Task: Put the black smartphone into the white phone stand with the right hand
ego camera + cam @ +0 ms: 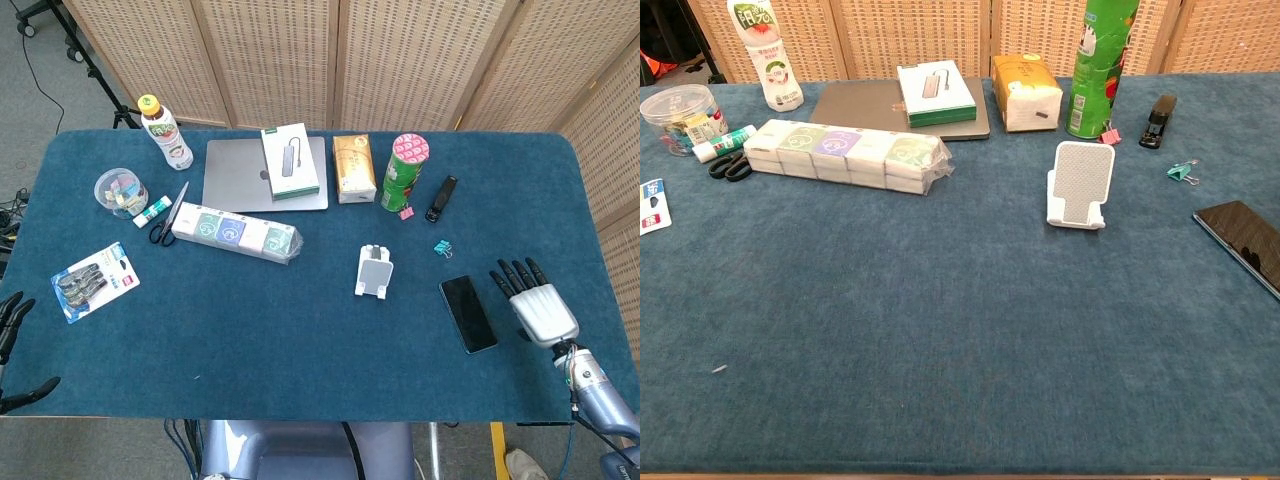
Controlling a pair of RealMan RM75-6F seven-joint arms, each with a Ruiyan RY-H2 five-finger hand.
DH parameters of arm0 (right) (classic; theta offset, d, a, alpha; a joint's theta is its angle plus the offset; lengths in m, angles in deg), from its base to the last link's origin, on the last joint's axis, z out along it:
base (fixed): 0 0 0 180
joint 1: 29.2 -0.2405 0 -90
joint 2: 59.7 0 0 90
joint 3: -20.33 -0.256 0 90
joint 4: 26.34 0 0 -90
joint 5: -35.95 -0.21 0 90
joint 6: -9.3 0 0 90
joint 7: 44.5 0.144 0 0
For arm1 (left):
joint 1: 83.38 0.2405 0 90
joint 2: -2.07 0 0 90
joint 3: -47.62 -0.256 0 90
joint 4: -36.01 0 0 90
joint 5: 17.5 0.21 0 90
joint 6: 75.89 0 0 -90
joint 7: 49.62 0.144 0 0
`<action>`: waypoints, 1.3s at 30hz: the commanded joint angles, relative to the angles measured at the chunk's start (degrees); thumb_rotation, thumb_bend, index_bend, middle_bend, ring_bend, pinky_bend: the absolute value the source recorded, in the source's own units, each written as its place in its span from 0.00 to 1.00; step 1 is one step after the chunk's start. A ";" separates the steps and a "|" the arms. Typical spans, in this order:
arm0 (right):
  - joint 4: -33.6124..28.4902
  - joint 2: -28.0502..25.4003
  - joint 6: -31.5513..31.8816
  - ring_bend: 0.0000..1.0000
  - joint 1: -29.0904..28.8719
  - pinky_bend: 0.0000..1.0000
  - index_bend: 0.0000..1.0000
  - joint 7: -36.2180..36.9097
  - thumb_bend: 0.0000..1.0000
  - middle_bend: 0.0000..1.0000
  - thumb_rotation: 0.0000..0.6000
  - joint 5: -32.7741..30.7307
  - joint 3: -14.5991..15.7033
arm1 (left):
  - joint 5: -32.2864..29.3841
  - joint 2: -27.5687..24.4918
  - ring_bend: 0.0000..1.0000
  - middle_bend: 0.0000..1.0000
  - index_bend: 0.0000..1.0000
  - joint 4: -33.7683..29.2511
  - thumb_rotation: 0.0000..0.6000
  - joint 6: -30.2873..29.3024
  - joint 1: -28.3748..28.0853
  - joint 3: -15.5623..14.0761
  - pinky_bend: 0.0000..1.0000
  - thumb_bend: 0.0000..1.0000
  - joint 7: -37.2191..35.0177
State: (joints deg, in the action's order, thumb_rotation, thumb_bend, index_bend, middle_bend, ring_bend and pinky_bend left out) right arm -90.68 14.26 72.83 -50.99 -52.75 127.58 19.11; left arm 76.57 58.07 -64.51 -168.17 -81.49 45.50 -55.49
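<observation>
Just right of the flat black smartphone [468, 313], the right hand [535, 305] hovers empty, fingers spread. Left of the phone stands the white plastic phone stand [373, 273]. Best grip the phone's long edges, then tilt it upright.

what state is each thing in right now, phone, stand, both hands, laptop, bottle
black smartphone: flat on the table, screen dark, not held
white phone stand: upright, empty
right hand: holds nothing, fingers spread, just right of the phone, not touching it
left hand: at the table's left edge, holds nothing
laptop: closed, a white box on its lid
bottle: upright, capped
</observation>
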 commanded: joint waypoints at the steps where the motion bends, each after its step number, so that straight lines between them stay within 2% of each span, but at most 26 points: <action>1: 0.80 0.49 -0.65 0.00 -0.97 0.00 0.00 -0.72 0.00 0.00 1.00 1.01 0.74 | 0.02 -0.05 0.00 0.00 0.00 0.08 1.00 0.07 -0.07 0.01 0.00 0.00 -0.11; 8: 3.73 1.65 -1.36 0.00 -2.82 0.00 0.00 -1.05 0.00 0.00 1.00 2.86 1.89 | -0.09 -0.19 0.00 0.00 0.00 0.10 1.00 -0.02 -0.08 0.09 0.00 0.00 -0.49; 20: 4.12 2.83 -2.93 0.00 -3.25 0.00 0.00 -1.04 0.00 0.00 1.00 3.84 4.66 | -0.38 -0.38 0.00 0.00 0.00 0.07 1.00 0.00 -0.11 0.19 0.00 0.00 -0.87; 27: 4.38 3.91 -2.73 0.00 -3.42 0.00 0.00 -2.18 0.00 0.00 1.00 3.94 5.02 | -0.34 -0.34 0.00 0.00 0.00 0.09 1.00 0.13 -0.15 0.15 0.00 0.00 -0.65; 33: 3.16 4.71 -3.11 0.00 -3.55 0.00 0.00 -1.06 0.00 0.00 1.00 3.55 5.29 | -0.35 -0.38 0.00 0.00 0.00 0.05 1.00 0.06 -0.12 0.14 0.00 0.00 -0.85; 39: -1.10 5.06 -2.68 0.00 -3.84 0.00 0.00 0.30 0.00 0.00 1.00 3.71 5.55 | -0.33 -0.54 0.00 0.00 0.00 0.14 1.00 0.08 -0.15 0.13 0.00 0.00 -1.23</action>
State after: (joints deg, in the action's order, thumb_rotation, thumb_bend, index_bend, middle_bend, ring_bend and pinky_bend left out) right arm -90.57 19.10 69.94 -54.68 -52.88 131.15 24.57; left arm 76.23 57.55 -64.36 -168.07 -81.66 45.62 -56.67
